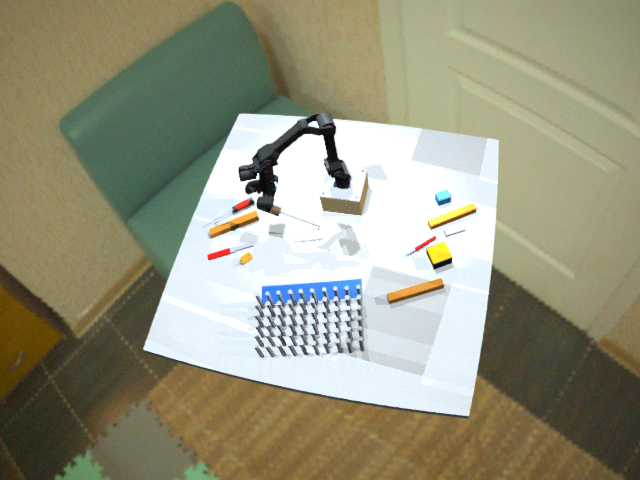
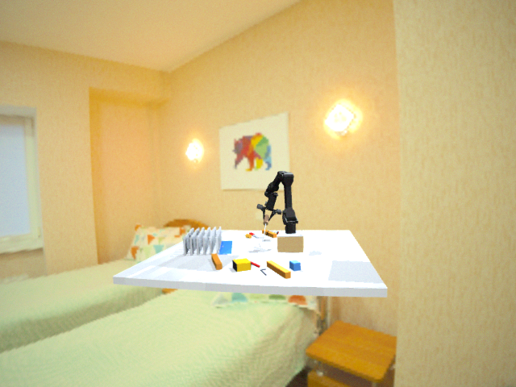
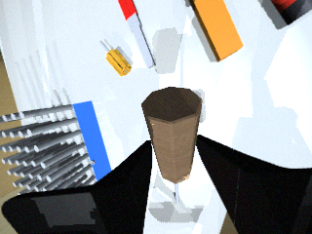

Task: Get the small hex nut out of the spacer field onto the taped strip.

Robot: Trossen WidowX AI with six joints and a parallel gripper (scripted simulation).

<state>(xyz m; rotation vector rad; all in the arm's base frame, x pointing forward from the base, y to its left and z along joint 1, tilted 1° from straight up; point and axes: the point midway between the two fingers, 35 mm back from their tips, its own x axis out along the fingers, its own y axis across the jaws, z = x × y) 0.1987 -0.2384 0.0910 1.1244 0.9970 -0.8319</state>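
Note:
My gripper [image 1: 270, 208] [image 2: 265, 218] [image 3: 173, 141] is shut on the brown wooden handle of a long thin tool. The tool's thin metal shaft [image 1: 297, 219] [image 2: 264, 231] [image 3: 176, 192] points away from the fingers, above the table between the arm's base and the spacer field. The standing metal spacers [image 1: 260, 352] [image 2: 201, 243] [image 3: 44, 112] form upright rows. The blue taped strip [image 1: 336, 284] [image 2: 226, 247] [image 3: 93, 127] lies along their front. A tiny grey spot [image 3: 93, 162] on the strip, beside the spacers, may be the hex nut; I cannot tell for certain.
Beside the arm lie a red-handled screwdriver [image 1: 241, 205], an orange bar [image 1: 245, 221], a red-handled tool [image 1: 218, 253] and a small orange-yellow piece [image 1: 246, 258]. Across the table are a yellow block [image 1: 439, 254], a blue block [image 1: 443, 196] and two bars [image 1: 452, 215] [image 1: 415, 290].

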